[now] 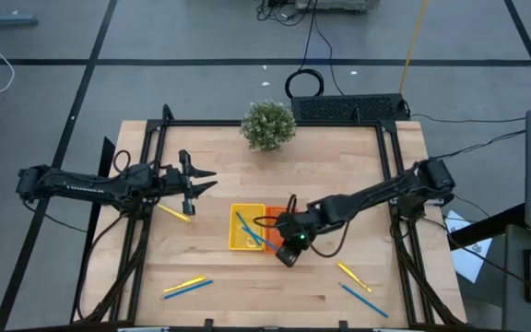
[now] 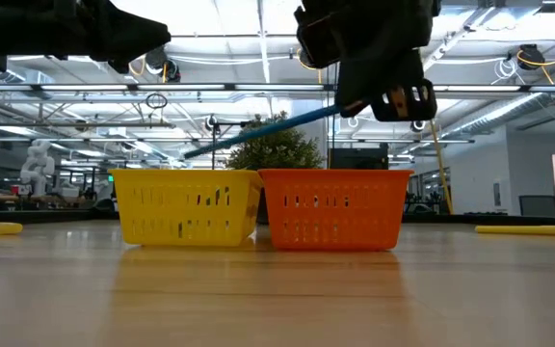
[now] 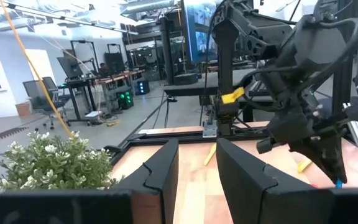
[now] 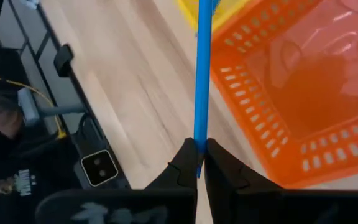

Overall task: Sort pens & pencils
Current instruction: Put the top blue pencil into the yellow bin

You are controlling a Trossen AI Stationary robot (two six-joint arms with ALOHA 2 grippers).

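My right gripper (image 1: 286, 247) hangs above the near edge of the two trays, shut on a blue pen (image 1: 254, 231). The pen slants out over the yellow tray (image 1: 243, 242). The orange tray (image 4: 291, 81) stands against the yellow one's right side, mostly hidden under my right arm in the high view. My left gripper (image 1: 201, 180) waits open at the table's left, above a yellow pencil (image 1: 175, 212) lying flat. A yellow and a blue stick (image 1: 187, 288) lie near the front left. Another yellow (image 1: 353, 274) and blue one (image 1: 365, 300) lie at the front right. My right gripper pinches the blue pen at its near end (image 4: 199, 149) between its two fingertips. The fingers slant down from the near right, and the pen runs on ahead of them, roughly in line. The pen is lifted clear, its free end (image 2: 193, 152) lower, above the yellow tray.
A small potted plant (image 1: 268, 124) stands at the table's far edge, in the middle. Black frame rails (image 1: 390, 166) run along the table's sides. Bare wood lies between the trays and the near edge.
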